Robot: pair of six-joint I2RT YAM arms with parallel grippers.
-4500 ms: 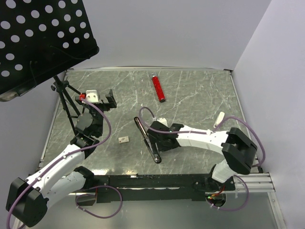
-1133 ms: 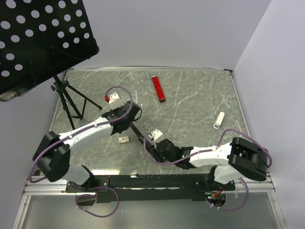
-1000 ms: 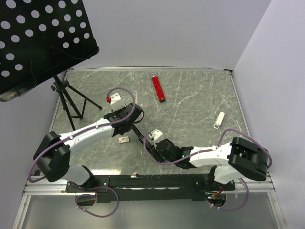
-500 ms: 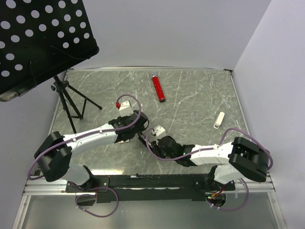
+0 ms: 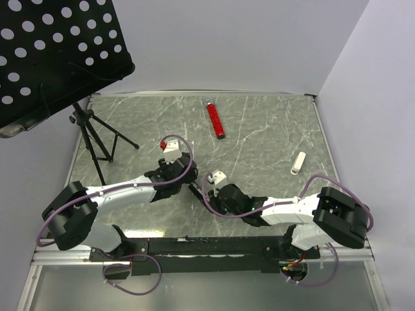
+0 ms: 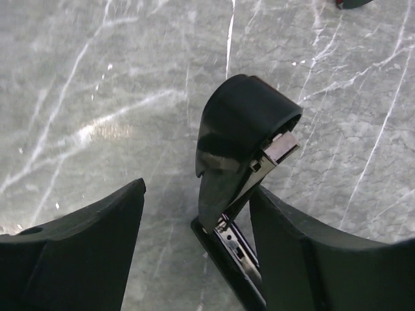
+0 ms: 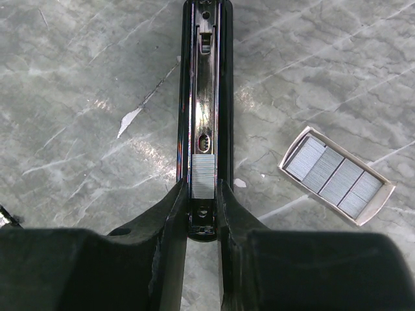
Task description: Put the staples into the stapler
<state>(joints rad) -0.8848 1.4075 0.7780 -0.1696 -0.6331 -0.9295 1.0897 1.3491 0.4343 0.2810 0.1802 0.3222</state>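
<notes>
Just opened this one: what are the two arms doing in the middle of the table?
The right end effector is closed on the slim black stapler at the near end of its base, which lies opened up on the grey marble table. A short silver-grey strip of staples sits in the metal channel, just ahead of the fingers. The left end effector is open, its fingers either side of the raised black lid. A small beige tray of more staples lies alongside.

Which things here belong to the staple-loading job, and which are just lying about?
Job in hand:
- stapler, lid raised
- staples, lying in its channel
- tray of spare staples

Lying about:
- red tube
- small white piece
- tripod
- perforated black panel
</notes>
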